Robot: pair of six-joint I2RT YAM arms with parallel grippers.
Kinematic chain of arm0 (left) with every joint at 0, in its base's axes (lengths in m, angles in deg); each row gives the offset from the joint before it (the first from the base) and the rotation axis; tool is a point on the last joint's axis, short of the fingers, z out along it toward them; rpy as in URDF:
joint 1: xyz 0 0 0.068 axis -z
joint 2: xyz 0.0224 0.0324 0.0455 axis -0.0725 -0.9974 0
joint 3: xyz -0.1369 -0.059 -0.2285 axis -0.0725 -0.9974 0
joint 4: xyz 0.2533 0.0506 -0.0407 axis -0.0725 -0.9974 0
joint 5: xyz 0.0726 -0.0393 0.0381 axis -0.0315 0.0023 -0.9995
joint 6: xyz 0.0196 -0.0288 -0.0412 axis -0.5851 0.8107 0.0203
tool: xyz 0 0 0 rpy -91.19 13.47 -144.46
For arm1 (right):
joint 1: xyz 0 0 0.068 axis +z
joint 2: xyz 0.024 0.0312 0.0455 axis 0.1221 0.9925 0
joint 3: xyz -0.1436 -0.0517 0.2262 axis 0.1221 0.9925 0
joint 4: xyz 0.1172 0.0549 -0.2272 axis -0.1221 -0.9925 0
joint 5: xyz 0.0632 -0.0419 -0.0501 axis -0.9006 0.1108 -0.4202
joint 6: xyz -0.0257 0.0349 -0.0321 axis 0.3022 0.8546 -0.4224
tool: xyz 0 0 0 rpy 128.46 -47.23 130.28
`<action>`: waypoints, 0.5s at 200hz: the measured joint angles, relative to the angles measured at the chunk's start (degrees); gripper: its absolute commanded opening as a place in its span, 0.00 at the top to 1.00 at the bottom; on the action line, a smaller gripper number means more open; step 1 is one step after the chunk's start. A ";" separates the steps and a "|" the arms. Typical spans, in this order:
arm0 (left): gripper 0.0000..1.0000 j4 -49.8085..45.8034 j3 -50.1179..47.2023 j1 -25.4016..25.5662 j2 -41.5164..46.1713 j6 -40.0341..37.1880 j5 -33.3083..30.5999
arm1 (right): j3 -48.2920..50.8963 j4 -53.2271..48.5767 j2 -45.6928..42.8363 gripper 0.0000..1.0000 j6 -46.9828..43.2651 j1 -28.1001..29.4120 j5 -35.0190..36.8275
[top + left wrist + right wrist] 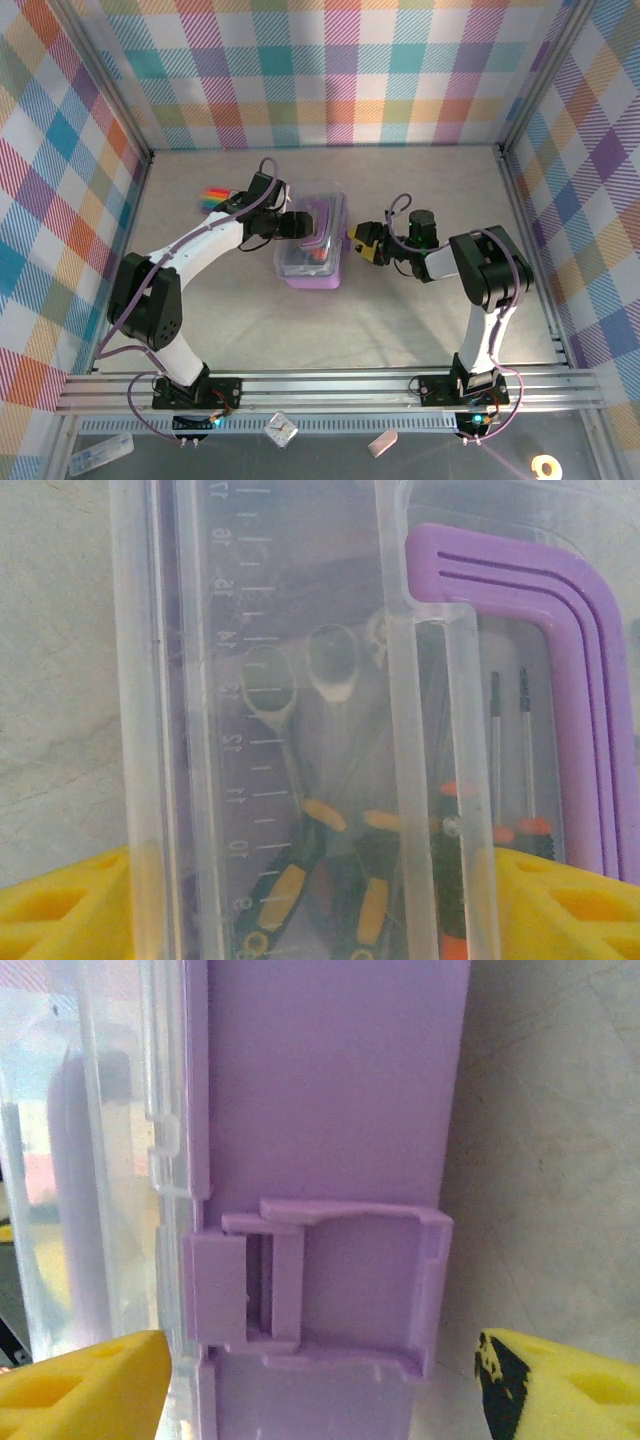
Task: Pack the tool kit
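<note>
Purple box (312, 283) latch (330, 1280) between spread right gripper (320, 1390), wrenches (300, 680) under clear lid (330, 580) straddled by wide left gripper (315, 910), contact unclear

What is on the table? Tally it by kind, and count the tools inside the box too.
purple box: 1
rainbow-striped pack: 1
wrenches, seen through the clear lid: 2
screwdrivers, seen through the lid: 2
pliers, seen through the lid: 1
Total: 7. More tools may lie under the lid, which is too cloudy to tell.
</note>
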 measured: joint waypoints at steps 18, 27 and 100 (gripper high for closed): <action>0.27 0.11 0.07 -0.11 0.09 0.00 0.22 | -0.46 1.55 1.29 0.17 1.49 0.11 0.07; 0.27 0.04 0.17 -0.13 0.11 0.00 0.28 | -0.55 1.92 2.08 0.17 2.43 0.13 0.09; 0.27 -0.90 0.76 -0.70 0.52 0.00 0.96 | -3.17 8.48 7.02 0.18 9.09 1.66 -0.17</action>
